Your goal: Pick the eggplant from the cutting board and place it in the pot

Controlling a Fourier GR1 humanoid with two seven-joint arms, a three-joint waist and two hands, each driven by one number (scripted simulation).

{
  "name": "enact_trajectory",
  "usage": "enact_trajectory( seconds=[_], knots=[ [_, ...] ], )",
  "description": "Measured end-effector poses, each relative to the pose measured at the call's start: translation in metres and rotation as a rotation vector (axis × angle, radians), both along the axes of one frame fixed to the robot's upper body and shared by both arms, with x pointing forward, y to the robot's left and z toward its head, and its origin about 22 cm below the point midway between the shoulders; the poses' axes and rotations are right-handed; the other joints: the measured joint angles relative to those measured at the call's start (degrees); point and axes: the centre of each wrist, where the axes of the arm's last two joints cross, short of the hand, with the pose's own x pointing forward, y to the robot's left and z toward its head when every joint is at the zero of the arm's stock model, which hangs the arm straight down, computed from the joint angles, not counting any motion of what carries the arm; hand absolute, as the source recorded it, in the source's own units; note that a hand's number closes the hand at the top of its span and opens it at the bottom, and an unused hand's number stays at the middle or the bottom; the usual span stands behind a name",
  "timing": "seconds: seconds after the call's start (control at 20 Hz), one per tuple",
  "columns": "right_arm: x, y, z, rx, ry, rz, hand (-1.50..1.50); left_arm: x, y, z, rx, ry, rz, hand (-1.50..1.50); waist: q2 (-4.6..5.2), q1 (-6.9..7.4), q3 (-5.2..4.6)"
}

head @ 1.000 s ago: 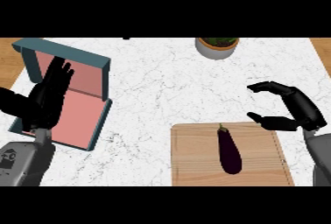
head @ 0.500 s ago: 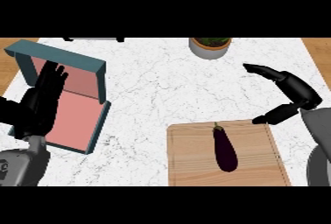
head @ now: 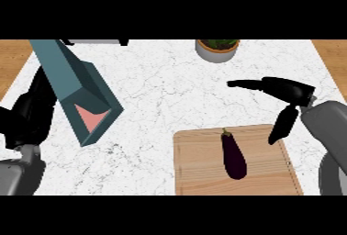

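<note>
Lying: glossy eggplant | wooden cutting board | right hand fingers apart

White marbled surface carrying a wooden cutting board at front right, a teal box at left, a potted plant at back

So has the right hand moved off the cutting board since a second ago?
No. The right hand has moved inward toward the left, now over the cutting board's far edge.
</note>
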Motion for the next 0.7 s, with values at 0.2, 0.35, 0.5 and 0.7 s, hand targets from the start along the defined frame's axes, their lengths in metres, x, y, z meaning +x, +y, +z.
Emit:
enact_trajectory(
  seconds=[0.2,0.35,0.5,0.7],
  knots=[
    [-0.007,0.038,0.002,-0.153,0.042,0.067,-1.50,-0.001,0.002,-0.007,0.002,0.000,0.008,0.00,0.01,-0.53,0.01],
    [-0.017,0.052,-0.001,-0.223,0.073,0.086,-1.50,0.001,0.004,-0.003,-0.001,-0.002,0.014,0.00,0.08,-0.68,0.03],
    [-0.031,0.063,-0.011,-0.253,0.094,0.088,-1.50,-0.001,-0.004,-0.004,-0.002,-0.008,0.010,0.00,0.14,-0.71,0.06],
    [-0.043,0.075,-0.016,-0.270,0.109,0.086,-1.50,0.001,-0.011,-0.002,-0.003,-0.013,0.017,0.00,0.22,-0.66,0.09]
  ],
)
